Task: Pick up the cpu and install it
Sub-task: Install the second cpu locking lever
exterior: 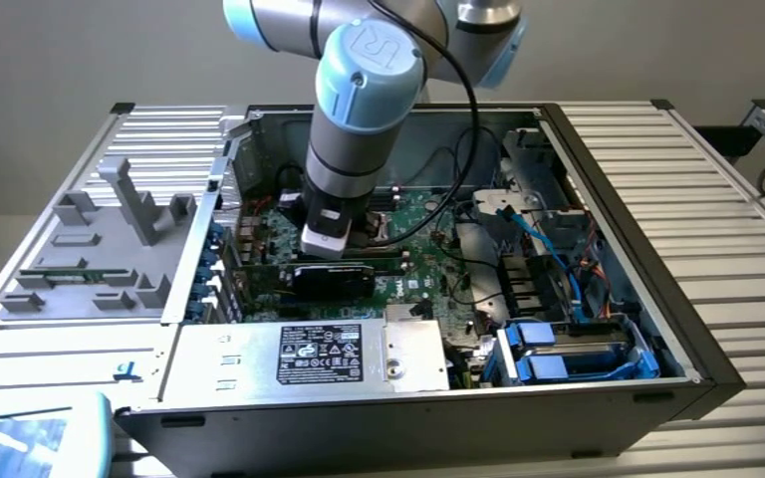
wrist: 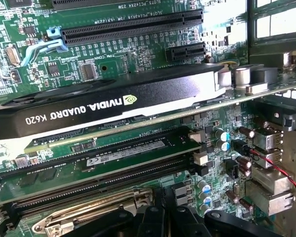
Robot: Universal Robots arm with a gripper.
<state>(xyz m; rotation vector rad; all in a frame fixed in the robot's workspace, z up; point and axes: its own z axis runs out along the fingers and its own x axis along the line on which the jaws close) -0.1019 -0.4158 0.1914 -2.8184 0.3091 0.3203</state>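
Shut jaws' black base [wrist: 160, 222], tips hidden

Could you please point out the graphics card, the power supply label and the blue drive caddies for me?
graphics card [wrist: 108, 101]: wrist view, on its black shroud beside the printed lettering.
power supply label [exterior: 319, 354]: exterior view, middle of the black sticker on the silver box.
blue drive caddies [exterior: 542, 363]: exterior view, front face of one blue carrier.
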